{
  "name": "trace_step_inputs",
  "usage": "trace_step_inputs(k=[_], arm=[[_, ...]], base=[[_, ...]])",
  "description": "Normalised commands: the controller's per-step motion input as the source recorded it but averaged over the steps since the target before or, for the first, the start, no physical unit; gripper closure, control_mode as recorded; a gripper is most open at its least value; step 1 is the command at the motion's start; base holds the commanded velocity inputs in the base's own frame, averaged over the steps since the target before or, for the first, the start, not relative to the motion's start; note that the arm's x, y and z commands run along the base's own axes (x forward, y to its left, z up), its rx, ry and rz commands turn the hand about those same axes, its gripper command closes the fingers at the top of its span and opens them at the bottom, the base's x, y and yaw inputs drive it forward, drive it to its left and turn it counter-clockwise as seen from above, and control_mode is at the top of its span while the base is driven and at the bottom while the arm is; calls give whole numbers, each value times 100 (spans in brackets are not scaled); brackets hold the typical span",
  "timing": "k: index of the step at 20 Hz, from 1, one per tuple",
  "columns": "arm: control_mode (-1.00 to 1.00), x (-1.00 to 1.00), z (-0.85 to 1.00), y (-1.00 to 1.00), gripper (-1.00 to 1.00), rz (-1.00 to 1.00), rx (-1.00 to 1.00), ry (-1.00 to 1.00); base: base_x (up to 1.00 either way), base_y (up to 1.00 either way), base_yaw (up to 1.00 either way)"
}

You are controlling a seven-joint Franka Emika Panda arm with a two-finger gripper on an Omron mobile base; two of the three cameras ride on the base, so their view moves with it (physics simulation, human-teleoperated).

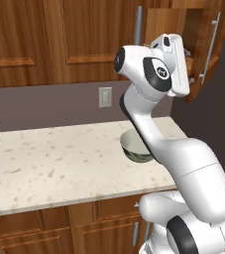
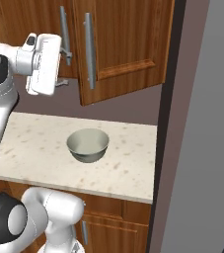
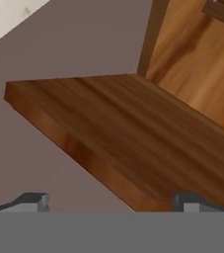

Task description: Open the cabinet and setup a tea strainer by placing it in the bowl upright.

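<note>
- The claw (image 3: 111,202) is raised to the height of the cabinet (image 2: 128,44), at the open right-hand door, with its two tips spread wide and nothing between them; it is released.
- In the hand view, the open right-hand door is seen straight ahead of the claw and a little above its tips, with the edge of the door running slantwise across the gap between them.
- The inside of the cabinet lies further ahead, beyond that door; the back wall and one side post are made out there, and what may be the edge of the shelf.
- The tea strainer cannot be made out in any of the pictures; it is judged to sit somewhere inside the cabinet, ahead of and above the claw, so neither its long axis nor the way its handle points can be told.
- The bowl (image 1: 136,146) is placed well below the claw, upright on the counter (image 1: 59,163), mouth up and with nothing in it.
- The right door (image 1: 210,44) is swung out beside the claw; the left door (image 1: 89,34) is shut.
- The coming move is judged to turn on sideways position: the claw must be moved left, clear of the door's edge, before it is pushed in, or the edge will be struck.
</note>
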Motion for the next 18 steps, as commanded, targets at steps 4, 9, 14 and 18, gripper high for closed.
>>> trace_step_inputs(k=[4, 9, 14, 18], arm=[[-100, 23, -8, 0, -100, 0, 0, 0], [-100, 11, -1, 11, -100, 0, 0, 0], [-100, 26, -1, 0, -100, -2, 0, 0], [-100, 41, -7, -1, -100, -7, 0, 0]], base=[[0, 0, 0], [0, 0, 0], [0, 0, 0], [0, 0, 0]])
